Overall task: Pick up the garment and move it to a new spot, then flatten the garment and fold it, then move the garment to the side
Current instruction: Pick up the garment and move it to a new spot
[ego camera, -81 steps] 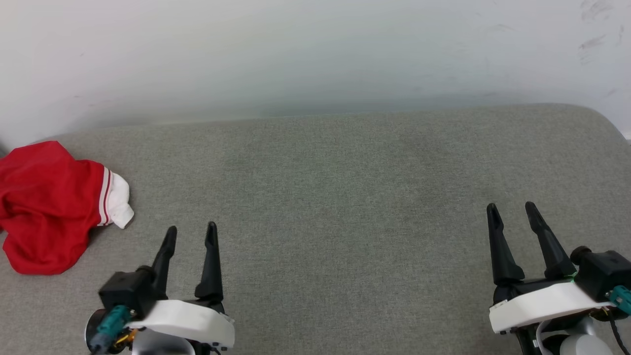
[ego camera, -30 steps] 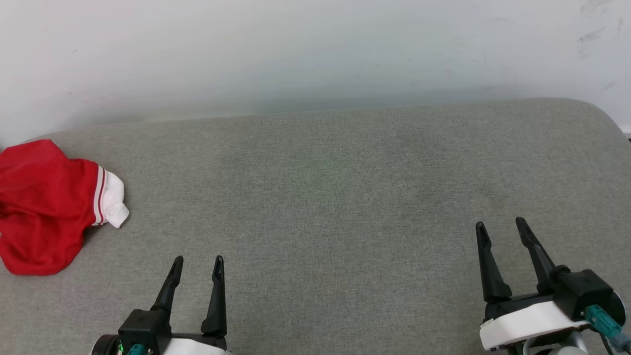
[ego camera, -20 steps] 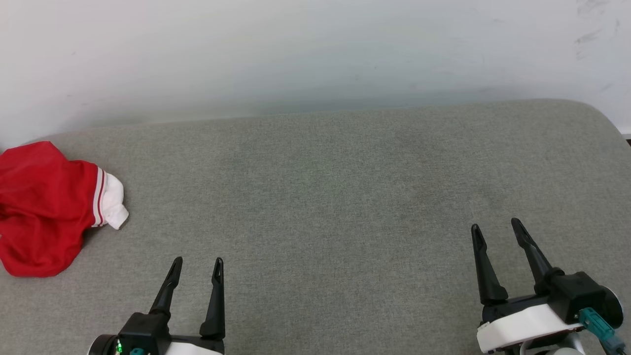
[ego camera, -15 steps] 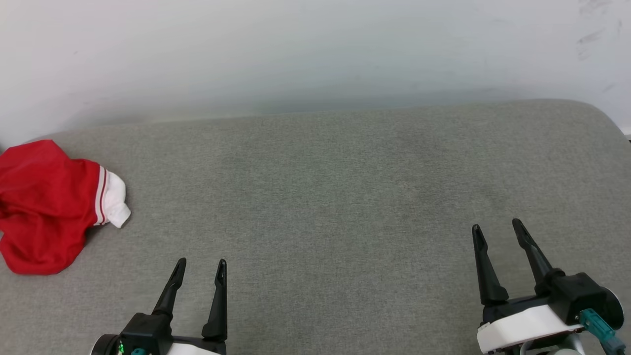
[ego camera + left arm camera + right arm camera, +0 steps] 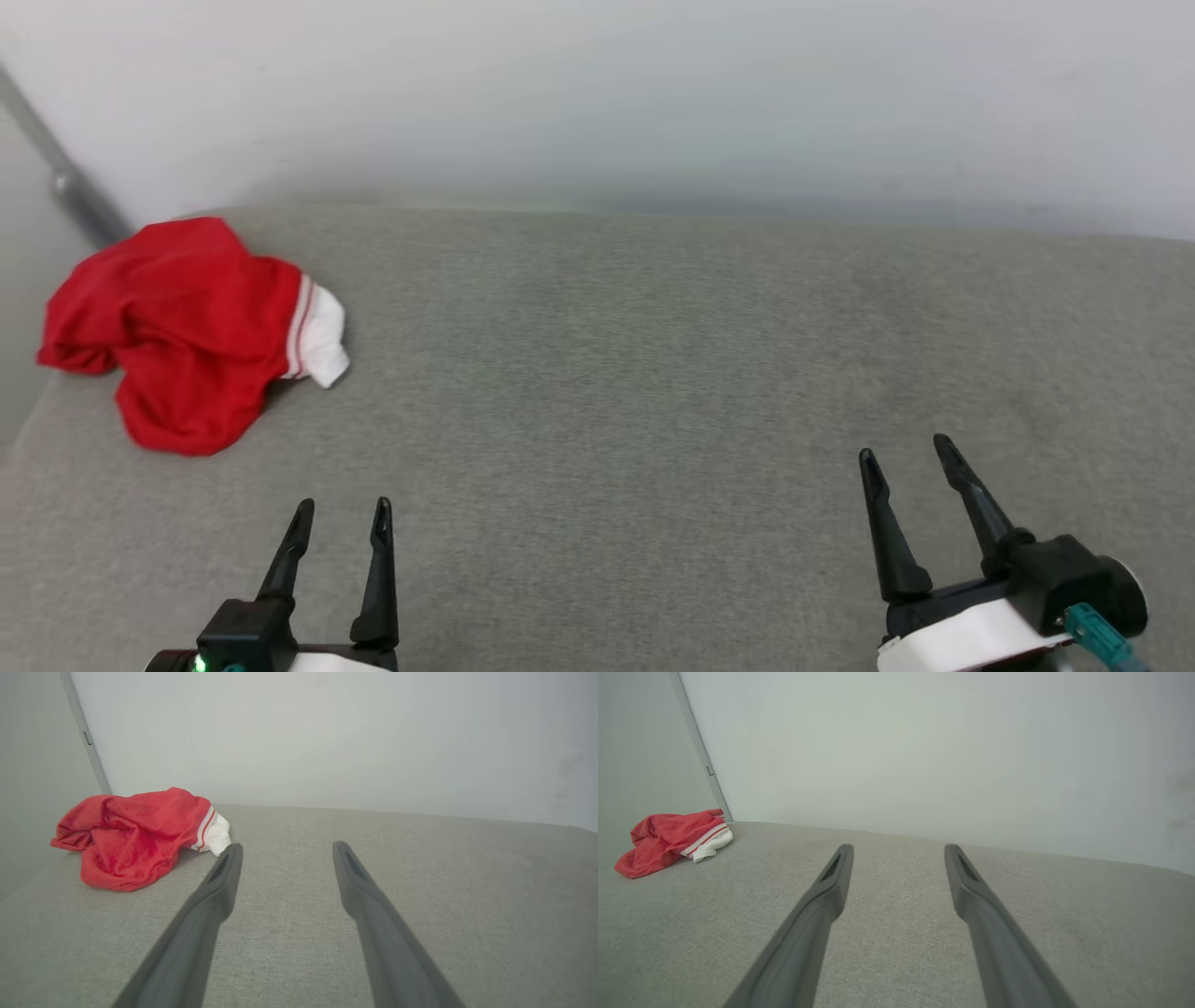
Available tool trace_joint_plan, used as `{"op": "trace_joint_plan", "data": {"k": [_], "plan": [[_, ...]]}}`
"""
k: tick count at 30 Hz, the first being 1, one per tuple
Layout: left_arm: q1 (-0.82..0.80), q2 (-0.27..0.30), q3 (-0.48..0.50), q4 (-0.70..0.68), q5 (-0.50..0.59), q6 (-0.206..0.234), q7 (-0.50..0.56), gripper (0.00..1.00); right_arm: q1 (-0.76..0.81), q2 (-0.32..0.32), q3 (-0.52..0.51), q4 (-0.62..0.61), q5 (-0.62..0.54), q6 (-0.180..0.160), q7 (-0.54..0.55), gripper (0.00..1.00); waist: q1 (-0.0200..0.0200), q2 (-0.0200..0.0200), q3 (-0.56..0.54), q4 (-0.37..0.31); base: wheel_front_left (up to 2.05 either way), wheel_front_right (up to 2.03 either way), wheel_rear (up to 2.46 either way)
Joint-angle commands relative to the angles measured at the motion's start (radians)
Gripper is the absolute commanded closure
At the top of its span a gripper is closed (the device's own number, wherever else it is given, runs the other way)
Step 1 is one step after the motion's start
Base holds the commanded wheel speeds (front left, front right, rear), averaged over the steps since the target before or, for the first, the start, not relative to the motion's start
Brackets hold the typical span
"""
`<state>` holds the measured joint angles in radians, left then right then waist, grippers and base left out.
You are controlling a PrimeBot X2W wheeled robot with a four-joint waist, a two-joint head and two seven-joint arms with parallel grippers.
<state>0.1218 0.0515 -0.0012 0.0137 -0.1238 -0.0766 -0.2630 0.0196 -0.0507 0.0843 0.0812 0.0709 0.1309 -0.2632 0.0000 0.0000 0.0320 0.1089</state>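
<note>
garment: crumpled heap, far left on the grey cushion, right by the wall
left tool: wide open, empty, near left, well apart from the garment
right tool: same deal, wide open, empty, near right

Readable text, labels, brands, numbers, signs: none. Entry of note: garment, bunched at the far left corner of the grey cushion, folds showing only red cloth and striped trim, with no legible lettering.
</note>
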Motion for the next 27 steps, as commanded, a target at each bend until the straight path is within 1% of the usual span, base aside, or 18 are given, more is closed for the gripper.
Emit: {"op": "trace_joint_plan", "data": {"k": [1, 8, 14, 20, 27], "plan": [[0.016, -0.001, 0.005, 0.001, 0.008, -0.003, -0.003, 0.00, 0.009, 0.001, 0.009, 0.001, 0.003, 0.000, -0.002, 0.00, 0.0000, 0.0000, -0.014, 0.050, 0.00, 0.00, 0.00], [0.038, -0.001, 0.032, -0.011, 0.019, -0.012, -0.003, 0.00, 0.023, 0.001, 0.037, 0.007, 0.017, 0.000, -0.002, 0.00, 0.0000, 0.0000, -0.034, 0.147, 0.00, 0.00, 0.00], [0.049, -0.002, 0.044, -0.019, 0.028, -0.019, -0.003, 0.00, 0.026, 0.001, 0.060, 0.011, 0.033, 0.000, -0.002, 0.00, 0.0000, 0.0000, -0.044, 0.212, 0.00, 0.00, 0.00], [0.056, -0.002, 0.050, -0.021, 0.035, -0.029, -0.003, 0.00, 0.029, 0.001, 0.067, 0.014, 0.049, 0.000, -0.002, 0.00, 0.0000, 0.0000, -0.053, 0.253, 0.00, 0.00, 0.00], [0.059, -0.002, 0.060, -0.042, 0.043, -0.031, -0.003, 0.00, 0.033, 0.001, 0.072, 0.013, 0.053, 0.000, -0.002, 0.00, 0.0000, 0.0000, -0.060, 0.274, 0.00, 0.00, 0.00]]}}
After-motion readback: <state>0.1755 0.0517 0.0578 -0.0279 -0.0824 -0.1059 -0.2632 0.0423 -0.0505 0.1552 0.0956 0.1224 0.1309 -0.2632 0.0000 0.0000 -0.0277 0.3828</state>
